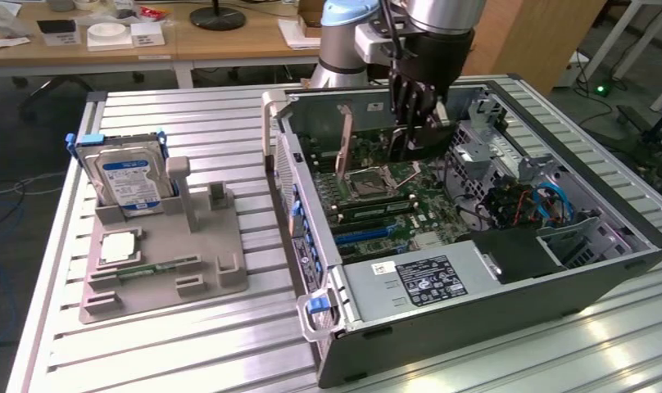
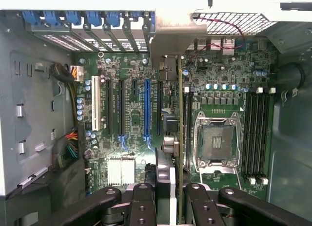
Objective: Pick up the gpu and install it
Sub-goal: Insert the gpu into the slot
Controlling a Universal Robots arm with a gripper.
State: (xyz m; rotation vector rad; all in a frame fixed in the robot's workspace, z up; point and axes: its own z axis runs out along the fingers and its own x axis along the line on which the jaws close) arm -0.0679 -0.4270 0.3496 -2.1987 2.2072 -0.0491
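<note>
Inside the open computer case (image 1: 593, 270), my gripper (image 1: 416, 115) is shut on the gpu (image 1: 429, 137), a dark card held on edge above the motherboard (image 1: 408, 201). In the wrist view the gpu (image 2: 181, 119) appears edge-on as a thin green strip running between the black fingers (image 2: 141, 206). Its silver bracket (image 2: 170, 38) is off to the side of the case's rear slot openings. The card stands between the long blue slot (image 2: 147, 109) and the processor socket (image 2: 217, 141), over a black slot. Whether it touches that slot I cannot tell.
A silver hard drive with a blue label (image 1: 129, 180) stands in a grey fixture (image 1: 167, 270) on the exterior view's left, with a processor chip (image 1: 118, 246) lying on it. Memory slots (image 2: 256, 133), cable bundles (image 2: 70, 143) and the power supply (image 1: 419, 278) surround the card.
</note>
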